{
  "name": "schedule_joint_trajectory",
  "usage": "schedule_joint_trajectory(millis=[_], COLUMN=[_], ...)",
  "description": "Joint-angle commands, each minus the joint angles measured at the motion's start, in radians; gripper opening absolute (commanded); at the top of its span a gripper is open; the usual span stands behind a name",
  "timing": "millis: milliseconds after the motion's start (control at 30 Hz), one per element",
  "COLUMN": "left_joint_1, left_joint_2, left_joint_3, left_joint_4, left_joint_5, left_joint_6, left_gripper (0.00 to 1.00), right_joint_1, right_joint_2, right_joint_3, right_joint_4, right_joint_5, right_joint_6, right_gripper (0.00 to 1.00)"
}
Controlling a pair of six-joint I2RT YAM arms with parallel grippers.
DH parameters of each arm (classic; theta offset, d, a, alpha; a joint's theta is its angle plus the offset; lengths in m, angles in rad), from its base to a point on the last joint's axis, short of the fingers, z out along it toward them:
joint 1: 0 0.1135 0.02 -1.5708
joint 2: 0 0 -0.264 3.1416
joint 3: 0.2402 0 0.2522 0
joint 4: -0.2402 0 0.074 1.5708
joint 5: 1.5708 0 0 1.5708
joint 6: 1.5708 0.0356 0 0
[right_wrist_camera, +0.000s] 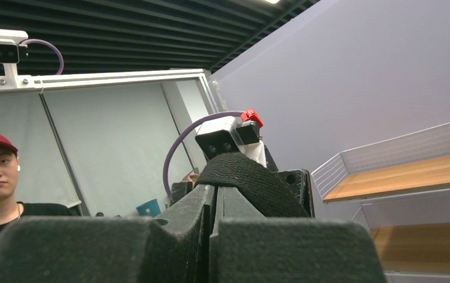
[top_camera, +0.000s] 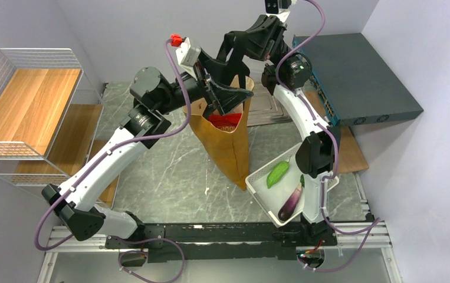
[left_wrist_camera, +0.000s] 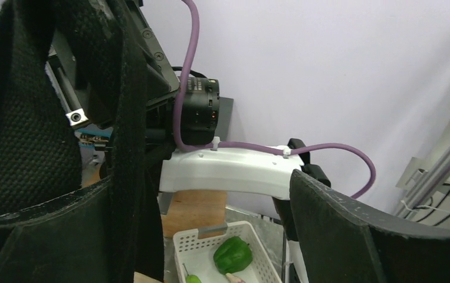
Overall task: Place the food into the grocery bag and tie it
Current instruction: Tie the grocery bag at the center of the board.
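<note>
**Bag held up by its strap, top and wrist views.** The grocery bag (top_camera: 234,147) hangs from its black strap (right_wrist_camera: 252,180), mouth uppermost. In the top view its long axis runs from the grippers down toward the near table edge. Whether its lower corner rests on the table cannot be told. A red packet (top_camera: 225,121) shows inside the mouth. The right gripper (right_wrist_camera: 215,197) is the higher and farther of the two, its fingers pressed together on the strap loop, which arches over their tips. The left gripper (top_camera: 225,94) sits at the bag mouth, just below and to the near-left of the right one. Its jaws are spread wide and pinch nothing, though webbing drapes across one jaw. Tying probably turns on this relation: the strap rises from the mouth past the open left jaws to the right gripper's pinch. A green pepper (top_camera: 278,174) and a purple oblong vegetable (top_camera: 291,201) lie in a white basket (top_camera: 256,184) beside the bag's lower corner. The right arm is nearer to them, but only the left gripper is free.
</note>
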Motion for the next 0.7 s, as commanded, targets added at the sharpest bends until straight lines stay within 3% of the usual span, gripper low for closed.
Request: schedule_joint_trajectory(millis=[0,100,233,367,500,600,667], left_joint_1=[-0.013,0.028,0.145,0.235,0.249,0.249,0.248], left_joint_2=[-0.012,-0.004,-0.032,-0.037,0.008,0.024,0.029], left_joint_3=[0.002,0.049,-0.006,-0.027,0.033,0.037,0.033], left_joint_4=[0.031,0.005,0.137,0.265,0.298,0.34,0.353], left_joint_5=[-0.028,0.021,0.079,0.137,0.204,0.204,0.196], left_joint_6=[0.046,0.026,-0.13,-0.239,-0.29,-0.32,-0.327], left_gripper=[0.99,0.99,0.99,0.83,0.7,0.52,0.51], right_joint_1=[-0.008,-0.006,-0.006,-0.006,-0.008,-0.007,-0.007], right_joint_2=[-0.032,-0.03,-0.022,-0.01,-0.02,-0.019,-0.018], right_joint_3=[0.076,0.081,0.085,0.093,0.063,0.055,0.06], right_joint_4=[0.043,0.045,0.066,0.081,0.091,0.1,0.093], right_joint_5=[0.164,0.164,0.163,0.129,0.093,0.098,0.093], right_joint_6=[0.355,0.365,0.388,0.402,0.394,0.398,0.393], right_gripper=[0.0,0.0,0.0,0.0,0.0,0.0,0.0])
